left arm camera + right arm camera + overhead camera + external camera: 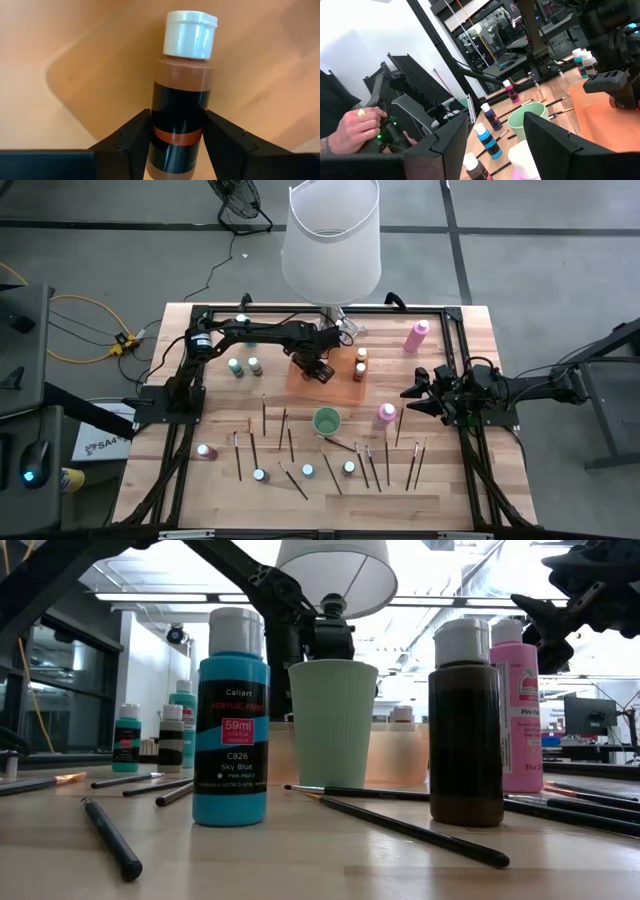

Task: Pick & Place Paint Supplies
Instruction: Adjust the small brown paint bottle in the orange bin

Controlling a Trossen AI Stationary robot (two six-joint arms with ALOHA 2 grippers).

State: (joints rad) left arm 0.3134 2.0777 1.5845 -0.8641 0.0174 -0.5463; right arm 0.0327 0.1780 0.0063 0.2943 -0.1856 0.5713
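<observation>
- Centrally, brown bottle point(181, 120) sits between left gripper point(177, 145) fingers, which press its sides over the orange mat point(345, 390).
- Right gripper point(412, 395) waits half-open, empty, near pink bottle point(385, 415).

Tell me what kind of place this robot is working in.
Probably a robotics lab or workshop: a butcher-block table on concrete floor, cables trailing off it, monitors and equipment racks behind, and a person's hand on a controller.
</observation>
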